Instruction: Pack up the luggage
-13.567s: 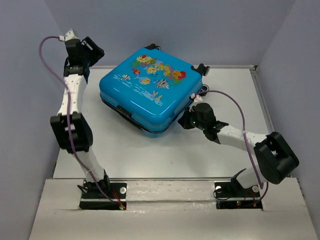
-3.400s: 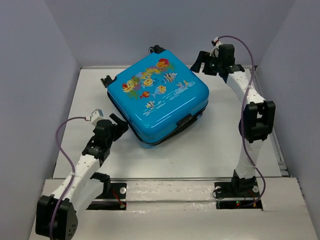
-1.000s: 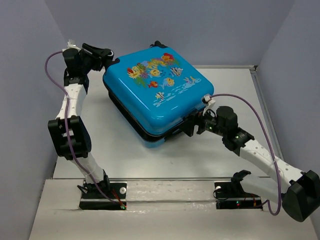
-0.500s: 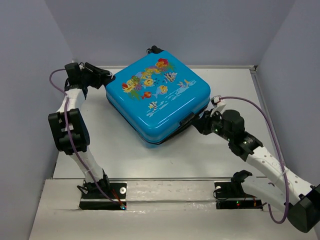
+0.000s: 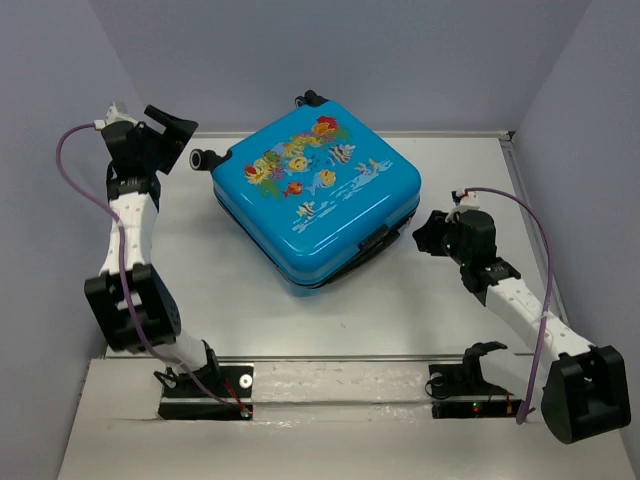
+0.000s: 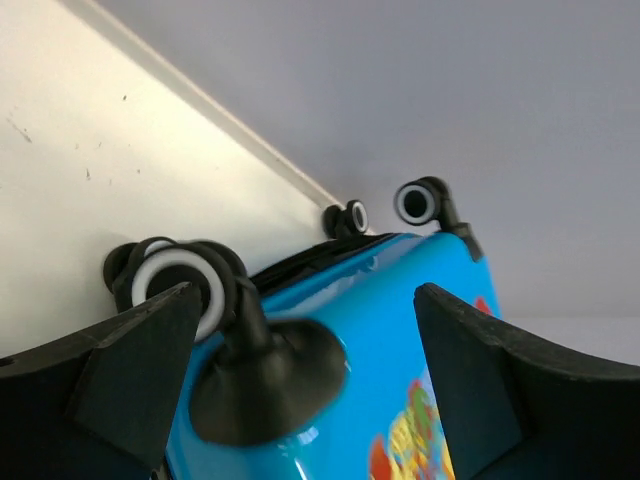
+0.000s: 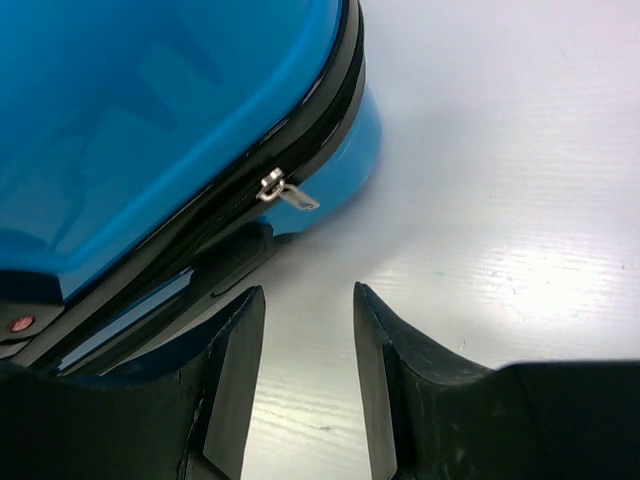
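**Figure.** We are viewing the luggage lying flat and shut on the table. It is sitting diagonally near the far middle, with its blue shell and fish-and-coral print facing up.

The left arm is bending at its elbow by the table's left edge. Its forearm is running toward the far left corner, where the wrist is turning in toward the case. The left gripper is hanging wide apart and holding nothing. Through its wrist camera we are seeing a black-and-white wheel between the spread fingers, and a further wheel beyond.

The right arm is lying low, stretching diagonally from its base at the near right toward the case's right corner. The right gripper is sitting just beside the shell without touching it, its fingers parted only narrowly and empty.

Ahead of the right gripper we are seeing black zipper trim, a silver zipper pull and a small red round mark. That mark is too blurred for us to read.
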Available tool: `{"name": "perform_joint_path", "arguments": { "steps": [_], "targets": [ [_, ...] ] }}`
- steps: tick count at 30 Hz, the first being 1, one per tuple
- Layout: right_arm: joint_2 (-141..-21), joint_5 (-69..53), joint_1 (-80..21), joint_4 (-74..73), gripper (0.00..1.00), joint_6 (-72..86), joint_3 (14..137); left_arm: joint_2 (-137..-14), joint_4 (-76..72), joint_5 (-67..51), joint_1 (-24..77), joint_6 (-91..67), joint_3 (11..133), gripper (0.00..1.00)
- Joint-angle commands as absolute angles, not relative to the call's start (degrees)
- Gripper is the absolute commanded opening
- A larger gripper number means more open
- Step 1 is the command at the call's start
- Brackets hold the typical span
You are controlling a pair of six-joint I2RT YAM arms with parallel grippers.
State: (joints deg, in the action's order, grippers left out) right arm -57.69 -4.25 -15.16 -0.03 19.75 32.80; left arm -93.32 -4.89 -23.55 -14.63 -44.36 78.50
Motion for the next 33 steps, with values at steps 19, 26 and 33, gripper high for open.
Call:
{"name": "perform_joint_path", "arguments": {
  "steps": [19,26,33],
  "targets": [
    [-76.7,-30.4,-5.4,27.5,0.47,10.9,34.5,-35.5,-7.8,-28.2,-1.5,-42.0,20.2,0.27],
    [-81.1,-31.1,-4.8,31.8,0.46,9.7,37.4,-36.4,-7.2,-22.2,8.2,-42.0,17.6,0.25],
    [-85.7,-36.4,-4.8,42.8,0.42,9.8,36.7,-36.1,-7.4,-20.7,9.8,-41.7,16.1,0.23]
  ]
}}
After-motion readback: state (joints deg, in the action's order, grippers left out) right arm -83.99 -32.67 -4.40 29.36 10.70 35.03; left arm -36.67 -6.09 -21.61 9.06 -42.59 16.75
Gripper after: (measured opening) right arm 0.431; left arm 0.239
